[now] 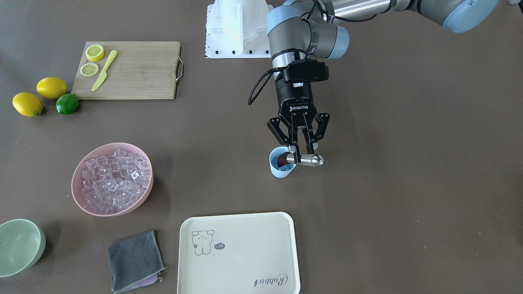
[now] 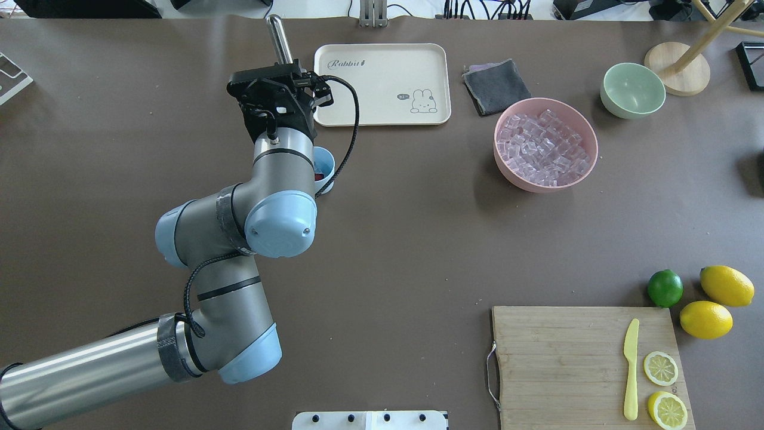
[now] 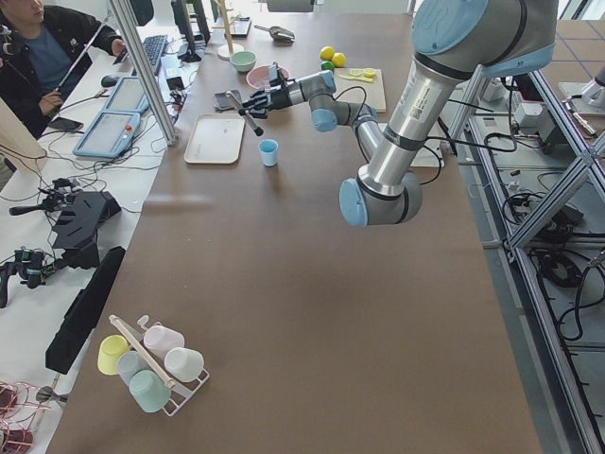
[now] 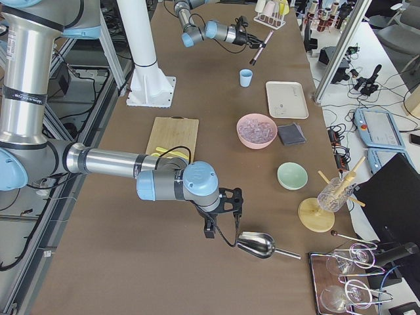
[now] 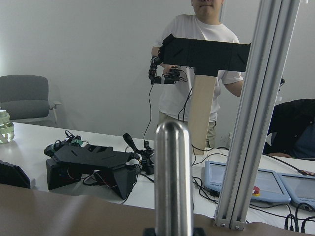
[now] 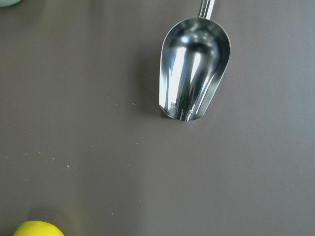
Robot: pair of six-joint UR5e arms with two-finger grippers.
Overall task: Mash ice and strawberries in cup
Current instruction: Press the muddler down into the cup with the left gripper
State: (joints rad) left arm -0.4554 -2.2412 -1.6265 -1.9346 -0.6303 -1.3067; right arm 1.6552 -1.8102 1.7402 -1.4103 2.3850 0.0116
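While your left gripper [image 1: 301, 150] is clamping the muddler [image 1: 312, 160] over the cup [image 1: 282, 170], the right gripper [image 4: 211, 226] is open and empty.

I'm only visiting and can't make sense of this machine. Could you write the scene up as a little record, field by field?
left fingers: shut on a metal muddler, held tilted above the cup
cup: light blue, upright, with something red inside, likely the strawberry
ice: heaped in the pink bowl; none visible in the cup
right arm: hovers by a metal scoop; its fingers are open
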